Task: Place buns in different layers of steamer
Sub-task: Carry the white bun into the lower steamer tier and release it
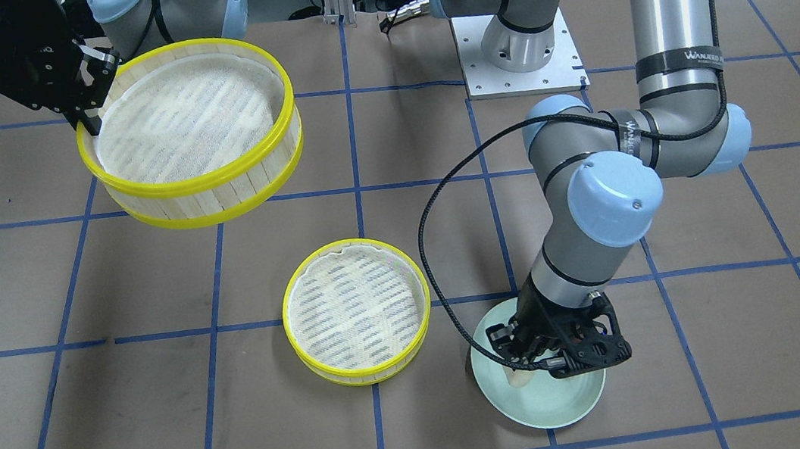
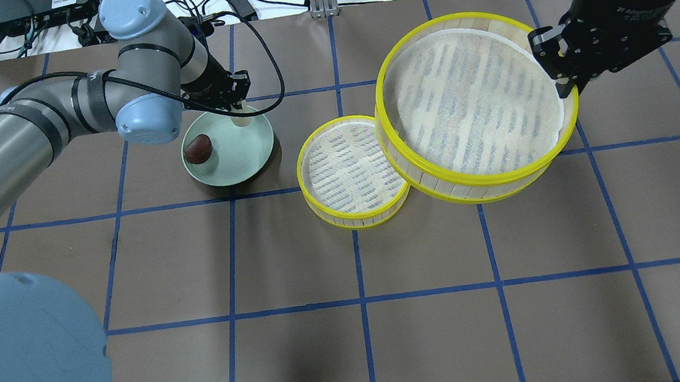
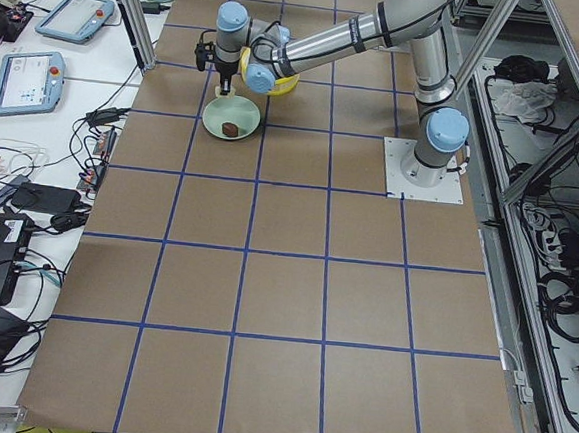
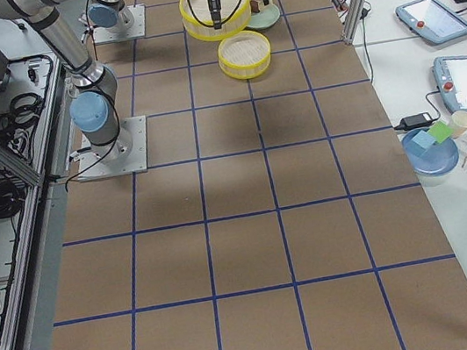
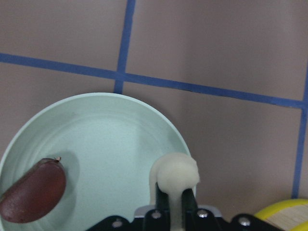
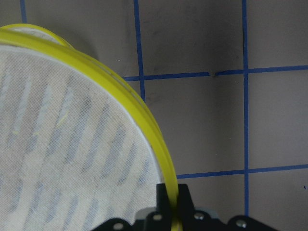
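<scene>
We judge this to be the pick step for the first bun, with the steamer already split.

Nearest in the front-facing view is the pale green plate point(image 5: 106, 144). The left gripper point(image 5: 175, 199) stands over its edge, fingers narrow and pinched on the cream bun point(image 5: 175, 173). That bun is clear of the plate. The dark bun point(image 5: 31, 190) lies alone on the plate's other side, well apart from the gripper.

Just beside the plate, the lower tray point(image 1: 357, 310) sits on the table point(image 1: 91, 445), with nothing on its mesh floor.

Farthest is the upper tray point(image 1: 189, 121), held in the air and tilted, also with nothing in it. The right gripper point(image 6: 172, 197) is clamped on its yellow rim.

Next move, as we judge it: carry the cream bun sideways to the lower tray and release it low over the mesh, keeping the upper tray out of the way.
</scene>
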Controlling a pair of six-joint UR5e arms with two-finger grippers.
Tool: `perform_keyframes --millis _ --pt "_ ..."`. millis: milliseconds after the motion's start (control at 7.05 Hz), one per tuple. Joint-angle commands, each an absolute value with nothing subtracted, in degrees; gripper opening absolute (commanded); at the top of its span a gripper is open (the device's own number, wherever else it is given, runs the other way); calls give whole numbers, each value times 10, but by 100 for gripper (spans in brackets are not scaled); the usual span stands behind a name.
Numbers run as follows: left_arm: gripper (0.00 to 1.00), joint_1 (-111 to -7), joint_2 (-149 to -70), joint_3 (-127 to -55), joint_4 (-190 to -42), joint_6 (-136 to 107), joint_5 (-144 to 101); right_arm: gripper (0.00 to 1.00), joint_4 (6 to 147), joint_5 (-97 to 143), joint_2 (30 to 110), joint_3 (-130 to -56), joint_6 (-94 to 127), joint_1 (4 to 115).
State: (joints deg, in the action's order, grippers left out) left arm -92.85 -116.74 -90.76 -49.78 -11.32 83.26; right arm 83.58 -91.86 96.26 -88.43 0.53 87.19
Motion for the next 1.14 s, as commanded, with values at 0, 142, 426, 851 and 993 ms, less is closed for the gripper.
perform_keyframes --millis 0,142,426,851,993 --pt "0 -995 -1142 -908 -502 -118 834 0 836 -919 962 -884 8 872" --pt "0 -1020 -1143 -911 -498 -151 831 0 836 -919 962 -884 8 872" --pt "0 -1059 -1151 -918 -498 -180 829 0 836 -919 962 -884 8 872" --pt "29 -1089 -1153 -939 -497 -189 828 0 836 -919 962 -884 5 872" --pt "89 -1096 -1153 -939 -498 -189 830 0 836 -919 962 -884 4 872"
